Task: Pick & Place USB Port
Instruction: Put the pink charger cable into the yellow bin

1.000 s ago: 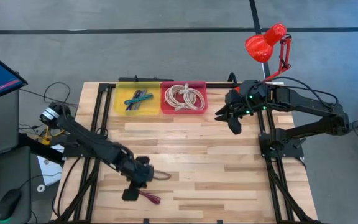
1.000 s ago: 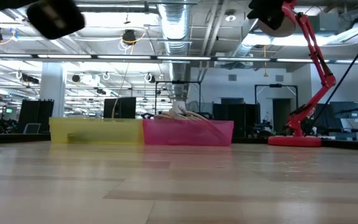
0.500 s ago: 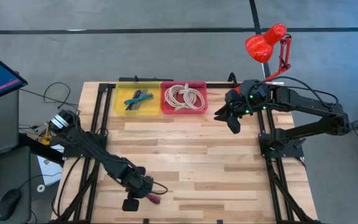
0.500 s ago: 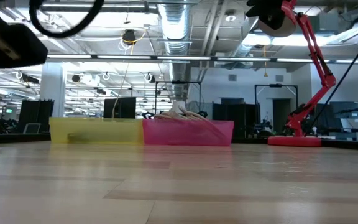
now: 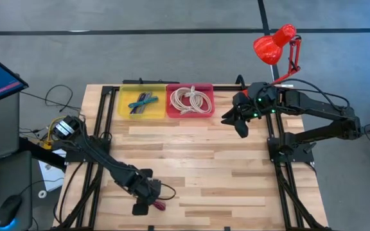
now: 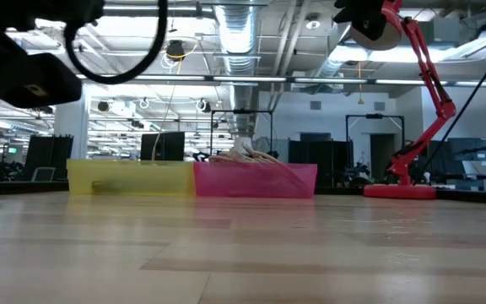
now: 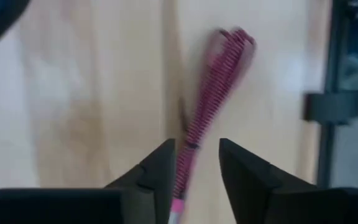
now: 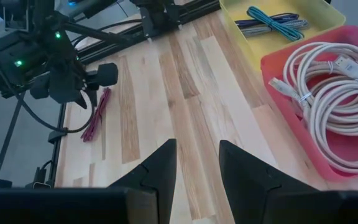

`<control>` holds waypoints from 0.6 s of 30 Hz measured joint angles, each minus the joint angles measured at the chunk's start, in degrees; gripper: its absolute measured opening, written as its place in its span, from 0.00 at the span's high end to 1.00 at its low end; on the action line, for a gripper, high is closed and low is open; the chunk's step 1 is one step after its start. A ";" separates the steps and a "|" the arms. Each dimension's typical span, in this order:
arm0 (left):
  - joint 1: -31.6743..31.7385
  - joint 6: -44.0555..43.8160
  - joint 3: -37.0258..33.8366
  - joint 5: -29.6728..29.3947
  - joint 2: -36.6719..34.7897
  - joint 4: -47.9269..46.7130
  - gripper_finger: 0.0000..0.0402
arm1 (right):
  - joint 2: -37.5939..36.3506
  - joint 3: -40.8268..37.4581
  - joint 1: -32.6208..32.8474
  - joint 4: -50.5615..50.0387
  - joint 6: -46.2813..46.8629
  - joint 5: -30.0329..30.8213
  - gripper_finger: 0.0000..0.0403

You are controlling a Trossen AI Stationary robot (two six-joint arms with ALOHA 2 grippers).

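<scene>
A magenta coiled USB cable (image 7: 211,102) lies flat on the wooden table near its near edge, left of the middle (image 5: 158,206). My left gripper (image 7: 194,169) is open and hangs just above it. The cable's near end runs into the gap between the two fingers, and I see no touch. My right gripper (image 8: 195,168) is open and waits high at the table's far right (image 5: 239,122). A yellow tray (image 5: 141,102) holds teal and dark cables. The pink tray (image 5: 190,101) beside it holds a white cable coil.
Both trays stand side by side at the far edge (image 6: 194,179). A red desk lamp (image 5: 273,46) stands at the far right corner. The black frame rails (image 5: 94,147) run along the table's left and right sides. Bare wood lies between the trays and the magenta cable.
My left gripper has moved toward the near edge and down, from beside the magenta cable to right over it, fingers on either side of its end. The cable has stayed where it was. The right arm has kept still.
</scene>
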 joint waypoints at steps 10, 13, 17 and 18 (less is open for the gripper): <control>0.06 0.17 -2.55 -1.49 0.26 2.28 0.53 | 0.00 0.00 0.00 0.01 0.02 1.09 0.72; 0.07 0.17 -4.25 -1.51 0.26 4.63 0.50 | 0.00 0.00 0.00 0.00 0.02 1.53 0.72; 0.04 0.18 -5.76 -1.44 0.26 7.57 0.48 | 0.00 0.00 0.00 0.00 0.00 1.66 0.72; 0.06 0.20 -5.97 -1.06 0.26 7.93 0.48 | 0.00 0.00 0.00 0.00 0.00 1.66 0.72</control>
